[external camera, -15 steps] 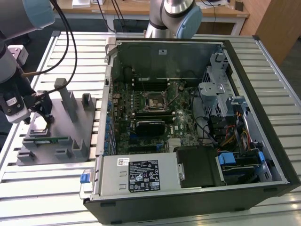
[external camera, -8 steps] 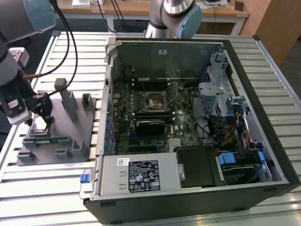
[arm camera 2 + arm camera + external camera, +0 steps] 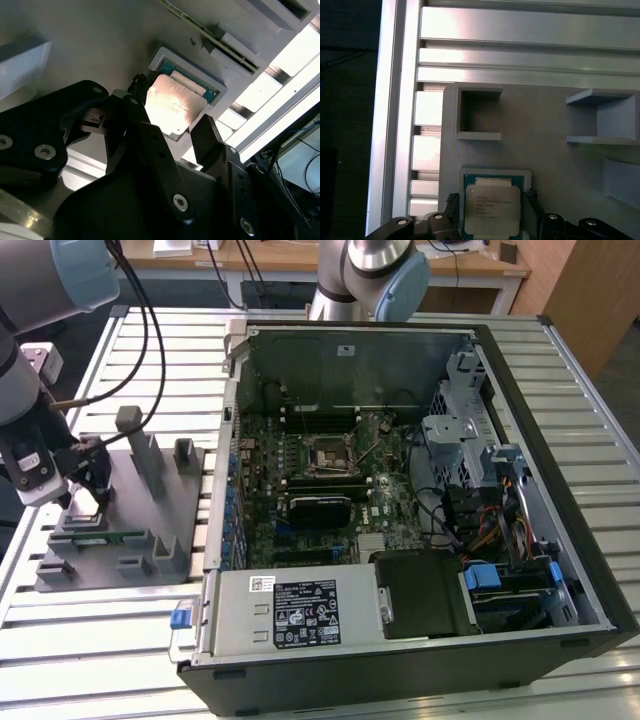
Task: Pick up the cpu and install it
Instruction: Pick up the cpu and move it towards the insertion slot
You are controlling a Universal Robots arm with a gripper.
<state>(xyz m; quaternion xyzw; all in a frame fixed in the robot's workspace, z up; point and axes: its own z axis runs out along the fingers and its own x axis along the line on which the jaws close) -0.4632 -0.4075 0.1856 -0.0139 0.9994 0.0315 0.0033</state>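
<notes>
your gripper (image 3: 85, 485) is hanging low over the grey fixture (image 3: 150, 510) at the exterior view's left end of the bench (image 3: 150, 350), and in the first wrist view the bench's outer rail is running close beside the fixture with dark floor beyond it, so you are working with little room on that side. the one cpu (image 3: 492, 210) is lying flat in its shallow pocket on the fixture, silver plate up. the gripper's two fingers (image 3: 207, 135) are standing open about the cpu's width, one at each of two opposite edges, gripping nothing and lifting nothing. one green memory stick (image 3: 105, 535) is lying in a slot just beside the pocket. two open-sided box recesses (image 3: 480, 112) are standing further along the fixture. one open computer case (image 3: 350, 340) is sitting just beside the fixture toward the exterior view's right, its single socket (image 3: 330, 455) lying uncovered mid-board with cables crowding one side. the cpu's near edge is being cut off in the first wrist view, and the finger linkages are covering one corner in the second wrist view.
</notes>
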